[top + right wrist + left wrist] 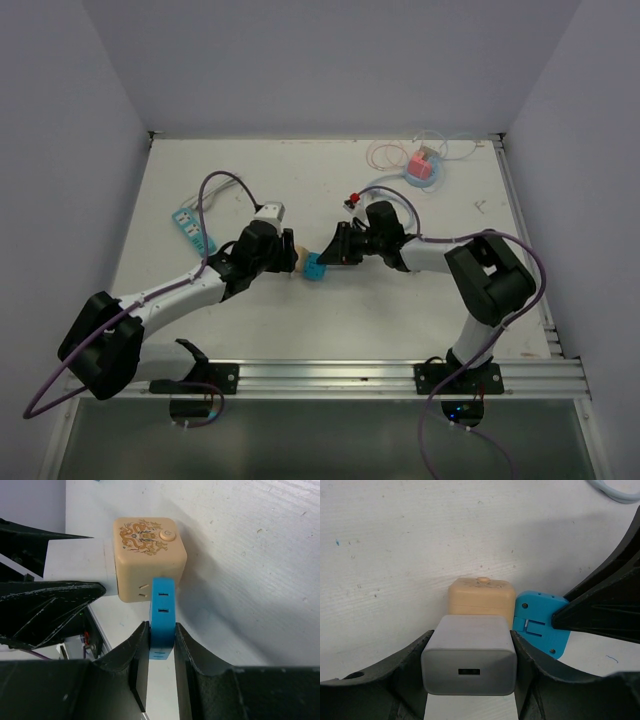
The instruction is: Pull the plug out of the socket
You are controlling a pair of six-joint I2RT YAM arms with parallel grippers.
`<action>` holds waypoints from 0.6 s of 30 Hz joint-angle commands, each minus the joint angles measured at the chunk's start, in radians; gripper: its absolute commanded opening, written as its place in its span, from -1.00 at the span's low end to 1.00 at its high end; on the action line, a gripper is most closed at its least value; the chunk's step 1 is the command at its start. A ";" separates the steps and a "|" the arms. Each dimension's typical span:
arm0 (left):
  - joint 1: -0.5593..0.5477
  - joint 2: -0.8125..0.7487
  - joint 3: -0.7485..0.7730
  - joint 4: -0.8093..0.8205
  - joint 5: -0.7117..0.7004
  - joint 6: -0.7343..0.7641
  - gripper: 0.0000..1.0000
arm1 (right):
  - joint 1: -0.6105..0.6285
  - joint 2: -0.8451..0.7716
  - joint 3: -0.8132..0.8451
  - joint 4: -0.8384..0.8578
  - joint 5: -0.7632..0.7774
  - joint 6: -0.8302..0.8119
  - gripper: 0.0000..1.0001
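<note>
Since both tools have a grip, the step in hand is, by my reading, the pull itself; the right tool point(162, 631) is clamped on the flat sides of the blue plug point(162, 600), which sits seated in one face of the beige socket cube point(147, 550), near the middle of the bench point(300, 180); the left tool point(471, 642) is clamped on the white charger point(469, 657), plugged into an adjoining face, so it can serve as the anchor. Pulling well means drawing the blue plug straight back along its pins, without twist or lift, while the left side holds firm; which body is meant as the plug is not certain from these views; a skewed pull risks levering the cube sideways on the charger's pins.
</note>
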 commanded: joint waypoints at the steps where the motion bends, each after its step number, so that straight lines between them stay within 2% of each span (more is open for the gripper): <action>1: 0.049 0.008 -0.012 -0.026 -0.293 -0.006 -0.91 | -0.005 -0.081 0.006 -0.135 -0.130 0.018 -1.00; 18: 0.049 -0.011 0.026 -0.128 -0.443 -0.044 -0.99 | -0.019 -0.172 0.084 -0.361 -0.124 -0.025 -1.00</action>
